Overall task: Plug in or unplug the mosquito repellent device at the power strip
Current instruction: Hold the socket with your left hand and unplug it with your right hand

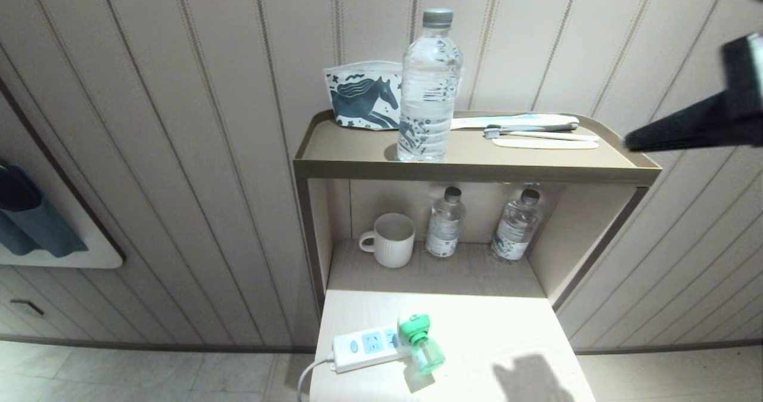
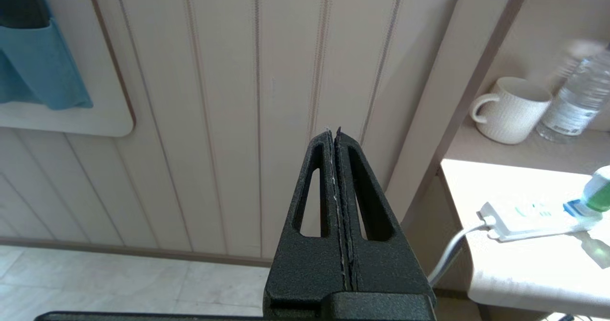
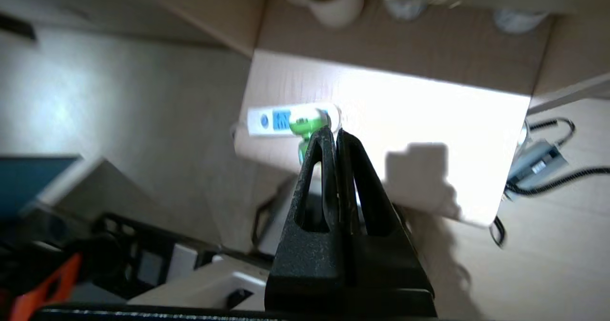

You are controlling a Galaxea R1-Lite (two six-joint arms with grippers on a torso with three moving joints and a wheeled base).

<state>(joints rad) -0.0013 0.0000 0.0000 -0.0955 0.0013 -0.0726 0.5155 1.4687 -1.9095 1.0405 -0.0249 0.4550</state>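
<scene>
While plugged into strip (image 1: 372,347), repellent device (image 1: 420,342)

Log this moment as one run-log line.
mosquito repellent device: plugged into power strip | right gripper: shut, raised above | left gripper: shut, parked

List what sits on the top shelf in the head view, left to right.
Horse-print pouch → large water bottle → toothbrush and flat white pieces, lying on the shelf toward its right end.
</scene>
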